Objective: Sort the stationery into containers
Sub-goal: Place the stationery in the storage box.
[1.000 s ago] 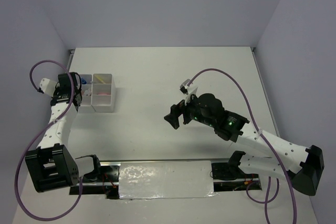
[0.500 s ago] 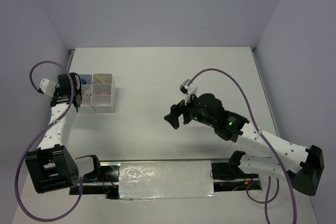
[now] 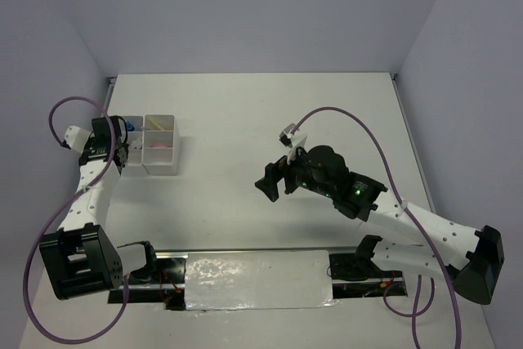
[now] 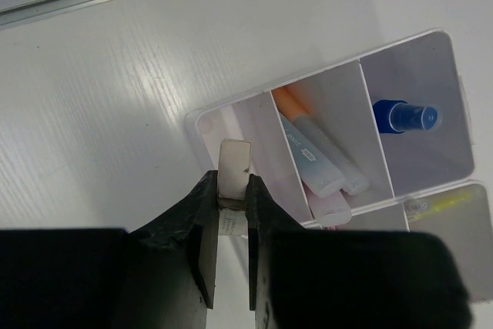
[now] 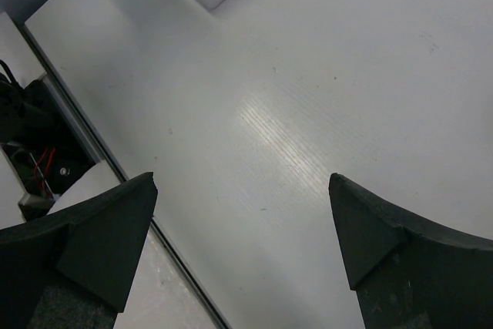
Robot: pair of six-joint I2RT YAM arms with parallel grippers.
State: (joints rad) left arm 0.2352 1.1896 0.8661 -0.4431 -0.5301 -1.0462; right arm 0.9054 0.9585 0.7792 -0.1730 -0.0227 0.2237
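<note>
White six-compartment organizer (image 3: pixel 151 144) stood at the table's (image 3: pixel 245 112) far left. Right gripper (image 3: pixel 270 184) hung spread wide and empty. Left gripper (image 4: pixel 231 190) pinched a small white eraser (image 4: pixel 235 161) over the corner compartment. One compartment held orange-tipped blue markers (image 4: pixel 310 156) and a pink marker (image 4: pixel 327 204). Another held a blue-capped bottle (image 4: pixel 404 117), and another a yellow pen (image 4: pixel 441 203). Since a second earlier, the left arm had shifted only slightly and the right arm had not moved.

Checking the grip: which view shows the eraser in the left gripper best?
Left wrist: the eraser shows close up, pinched in the left gripper by the organizer corner. The top view is too far to show it; the right wrist shows none of it.
</note>
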